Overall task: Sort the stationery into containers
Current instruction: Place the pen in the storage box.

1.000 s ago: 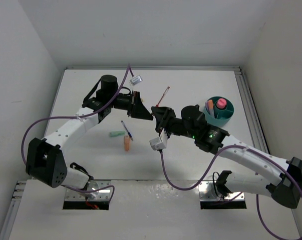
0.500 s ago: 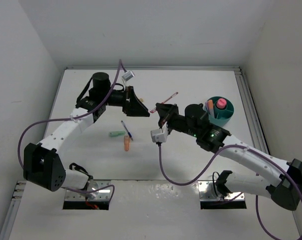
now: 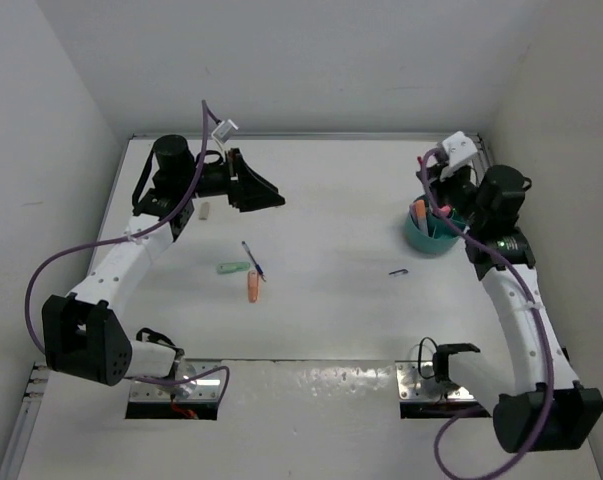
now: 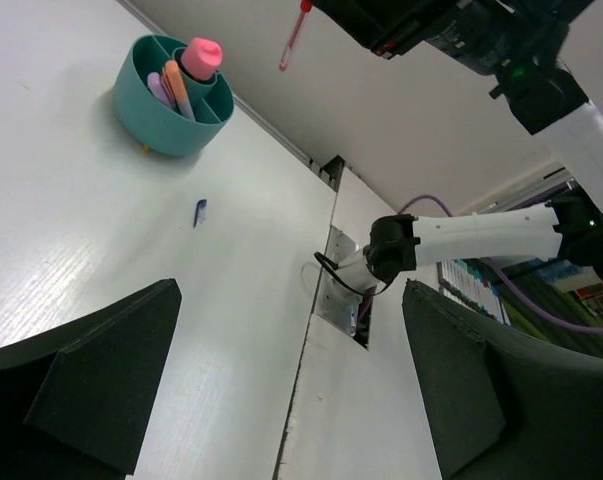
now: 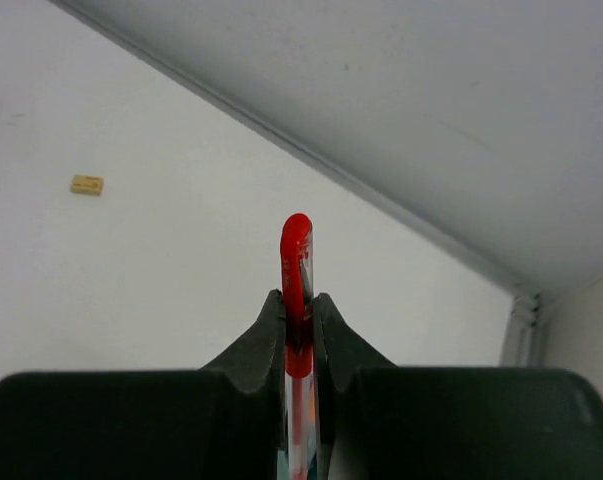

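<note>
- My right gripper (image 5: pixel 298 308) was pinched shut on the red-orange pen (image 5: pixel 297 250), near the teal cup (image 3: pixel 433 243) at the upper right of the top view.
- My left gripper (image 3: pixel 266 192) was wide, holding nothing, at the upper left.

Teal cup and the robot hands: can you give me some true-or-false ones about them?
1. The right gripper pinches a red pen. True.
2. The left gripper is squeezing the dark-blue pen. False: its jaws stand wide open and empty, and that pen lies on the table.
3. The teal cup is empty. False: a pink-capped marker and other pieces stand in it.
4. The orange stub lies on the table close to the mint-green stub. True.
</note>
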Controlling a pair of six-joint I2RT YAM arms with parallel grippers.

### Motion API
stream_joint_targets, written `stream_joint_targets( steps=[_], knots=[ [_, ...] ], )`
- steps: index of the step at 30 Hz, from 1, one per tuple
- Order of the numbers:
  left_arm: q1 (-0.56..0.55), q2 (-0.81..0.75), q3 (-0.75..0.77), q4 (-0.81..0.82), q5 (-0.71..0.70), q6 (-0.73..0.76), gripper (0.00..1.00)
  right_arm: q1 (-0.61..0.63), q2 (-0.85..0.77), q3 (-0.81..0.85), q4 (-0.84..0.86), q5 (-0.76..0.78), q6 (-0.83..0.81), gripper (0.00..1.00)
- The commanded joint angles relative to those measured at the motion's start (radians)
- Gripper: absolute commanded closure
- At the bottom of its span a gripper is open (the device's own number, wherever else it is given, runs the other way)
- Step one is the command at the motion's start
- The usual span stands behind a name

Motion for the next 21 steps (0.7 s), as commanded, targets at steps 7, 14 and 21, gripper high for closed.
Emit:
stream_joint_targets(
  steps=[7, 14, 21],
  knots=[
    [0.020, -0.030, -0.001, 0.054, -0.010, 0.069, 0.00, -0.319, 0.084, -0.086, 0.181, -0.585, 0.209, 1.00],
    [0.022, -0.037, -0.012, 0.030, -0.027, 0.103, 0.00, -0.350, 0.101, -0.158, 0.168, -0.644, -0.028, 1.00],
    [0.023, -0.035, -0.010, 0.036, -0.035, 0.111, 0.00, -0.365, 0.103, -0.213, 0.137, -0.651, -0.252, 1.00]
  ],
)
